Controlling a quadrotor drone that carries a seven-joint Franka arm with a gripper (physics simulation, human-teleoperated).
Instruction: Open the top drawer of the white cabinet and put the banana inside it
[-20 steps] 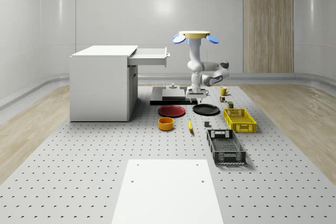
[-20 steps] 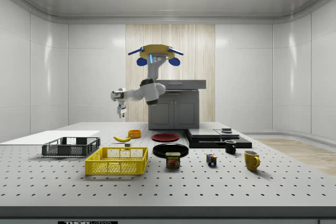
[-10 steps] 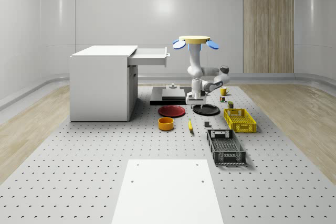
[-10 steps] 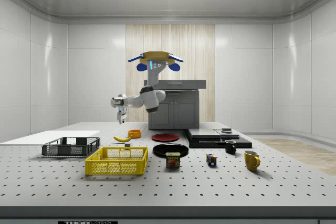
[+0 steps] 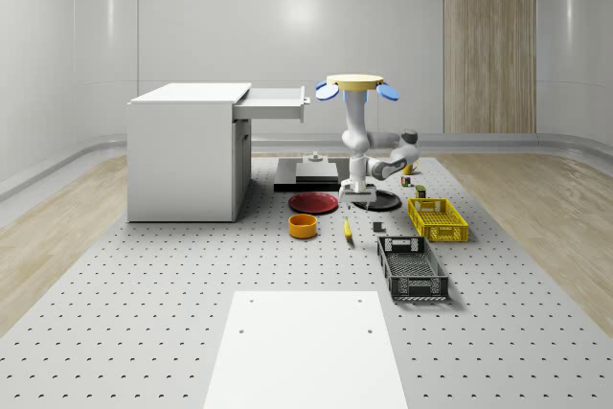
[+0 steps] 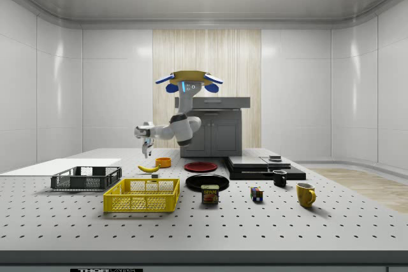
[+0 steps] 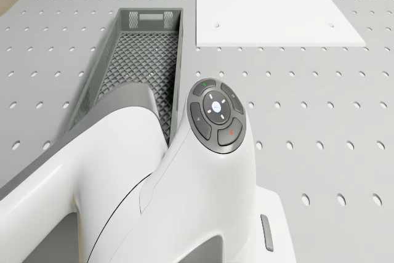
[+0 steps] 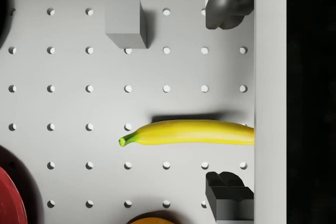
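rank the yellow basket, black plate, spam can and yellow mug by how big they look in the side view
1. yellow basket
2. black plate
3. spam can and yellow mug look alike, so no ranking. The plate lies farther back, so its true size is less sure.

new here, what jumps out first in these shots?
The drone hovering above the black plate, its arm bent down so the open gripper hangs just above the banana lying on the table. In the wrist view the banana sits between the two fingertips. At the whole-scene view's left, the white cabinet has its top drawer already pulled out.
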